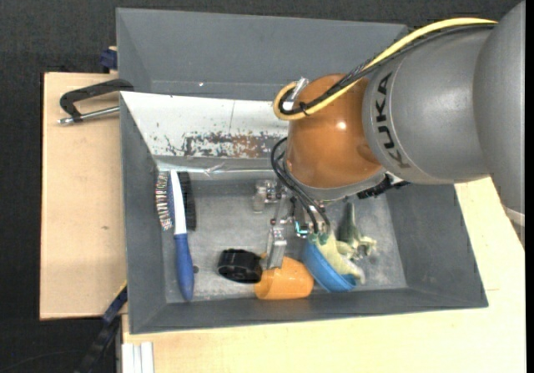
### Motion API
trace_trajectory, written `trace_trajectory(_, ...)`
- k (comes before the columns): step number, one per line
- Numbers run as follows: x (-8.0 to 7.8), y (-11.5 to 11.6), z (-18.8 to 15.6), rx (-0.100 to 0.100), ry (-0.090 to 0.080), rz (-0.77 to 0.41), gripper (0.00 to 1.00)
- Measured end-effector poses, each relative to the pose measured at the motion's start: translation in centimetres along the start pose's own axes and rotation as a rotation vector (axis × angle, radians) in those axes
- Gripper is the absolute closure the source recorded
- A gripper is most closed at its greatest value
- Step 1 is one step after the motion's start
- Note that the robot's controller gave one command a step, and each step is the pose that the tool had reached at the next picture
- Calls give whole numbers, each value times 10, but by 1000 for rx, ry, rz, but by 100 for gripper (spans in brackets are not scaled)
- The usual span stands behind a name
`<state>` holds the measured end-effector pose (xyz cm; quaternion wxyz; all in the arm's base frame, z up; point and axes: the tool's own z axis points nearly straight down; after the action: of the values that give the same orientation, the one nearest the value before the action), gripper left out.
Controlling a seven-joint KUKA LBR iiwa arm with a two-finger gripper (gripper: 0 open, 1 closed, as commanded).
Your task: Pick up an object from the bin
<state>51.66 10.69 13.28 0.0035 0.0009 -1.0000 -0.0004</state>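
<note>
While your gripper (282, 239) hangs just above the orange rounded piece (284, 284) by the bin's (138, 196) front wall, you are at approach; whether it is apart or together cannot be told. The next move calls for a square descent and a clamp.

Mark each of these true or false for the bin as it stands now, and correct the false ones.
1. A blue-handled brush lies along the left wall of the bin. True.
2. The black thing lies against the wall at the top of the view. False: it lies near the bottom wall, just left of the orange rounded thing.
3. The orange rounded thing lies between the black thing and a blue curved thing. True.
4. The gripper hangs over the brush. False: it is down by the orange rounded thing, well to the right of the brush.
5. The arm reaches in from the left of the view. False: it comes in from the right.
</note>
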Motion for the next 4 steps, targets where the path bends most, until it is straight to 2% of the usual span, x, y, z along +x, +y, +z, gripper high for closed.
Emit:
trace_trajectory(1,27,0,65,0,1,-12,0)
trace_trajectory(2,11,-67,62,3,-12,-509,0)
trace_trajectory(3,11,-65,62,1,-11,-510,100)
trace_trajectory(4,11,-65,62,1,-11,-509,0)
